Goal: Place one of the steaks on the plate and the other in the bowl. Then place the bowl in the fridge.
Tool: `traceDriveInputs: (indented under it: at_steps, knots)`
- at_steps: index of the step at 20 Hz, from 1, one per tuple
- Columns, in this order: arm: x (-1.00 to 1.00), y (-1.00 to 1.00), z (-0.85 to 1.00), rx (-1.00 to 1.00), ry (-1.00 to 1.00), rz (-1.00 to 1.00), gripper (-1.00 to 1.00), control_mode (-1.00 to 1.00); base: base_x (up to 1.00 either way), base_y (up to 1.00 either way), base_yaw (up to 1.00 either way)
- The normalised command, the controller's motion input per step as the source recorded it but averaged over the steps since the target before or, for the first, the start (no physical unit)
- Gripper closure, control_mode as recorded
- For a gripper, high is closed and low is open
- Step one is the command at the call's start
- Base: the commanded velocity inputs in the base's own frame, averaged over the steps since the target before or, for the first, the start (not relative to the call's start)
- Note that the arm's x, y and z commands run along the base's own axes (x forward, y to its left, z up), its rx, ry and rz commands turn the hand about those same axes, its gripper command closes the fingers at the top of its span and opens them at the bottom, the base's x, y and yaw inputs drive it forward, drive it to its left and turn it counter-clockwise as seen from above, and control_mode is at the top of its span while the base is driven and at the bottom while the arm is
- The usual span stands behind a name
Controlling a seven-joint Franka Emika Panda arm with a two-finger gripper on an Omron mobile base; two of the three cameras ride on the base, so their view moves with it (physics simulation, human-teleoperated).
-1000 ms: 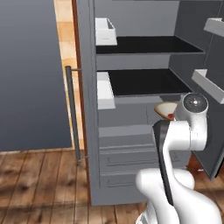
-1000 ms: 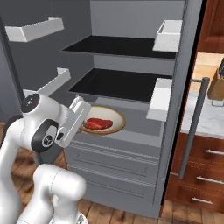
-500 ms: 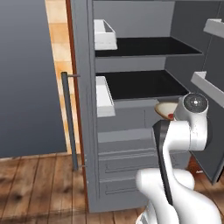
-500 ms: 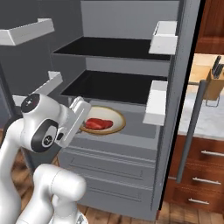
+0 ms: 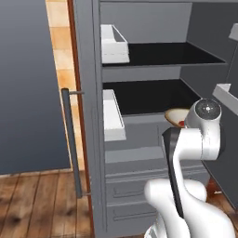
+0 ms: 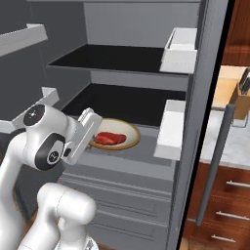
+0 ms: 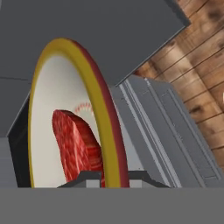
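hand view: hand point(image 7: 107, 178) pinching bowl point(image 7: 111, 144) rim; steak point(image 7: 76, 146) in bowl, just beside fingers.

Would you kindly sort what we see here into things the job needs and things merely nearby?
Job items:
- bowl, gripped at its rim by the end effector
- steak in the bowl
- fridge, open

Merely nearby:
- white door bins
- knife block
- wooden drawers

No text, label, brand, number or sign can be read anywhere in these views. The fridge point(image 6: 195, 97), its door bins point(image 5: 114, 44) and shelves point(image 6: 117, 58) are plain, and the bowl point(image 6: 128, 140) and steak point(image 6: 110, 138) carry no lettering.
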Motion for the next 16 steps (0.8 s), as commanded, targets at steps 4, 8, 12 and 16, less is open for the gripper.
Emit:
traceDriveInputs:
  at_steps: [4,8,12,16]
  knots:
    - [0.00,0.00,0.00,0.00,0.00,0.00,1.00,1.00,0.28,-0.33,0.03]
    - [0.00,0.00,0.00,0.00,0.00,0.00,1.00,1.00,0.14,-0.19,0.05]
    - [0.00,0.00,0.00,0.00,0.00,0.00,1.00,1.00,0.01,0.00,0.04]
    - [0.23,-0.03,0.00,0.00,0.00,0.09,1.00,-1.00,0.00,0.00,0.00]
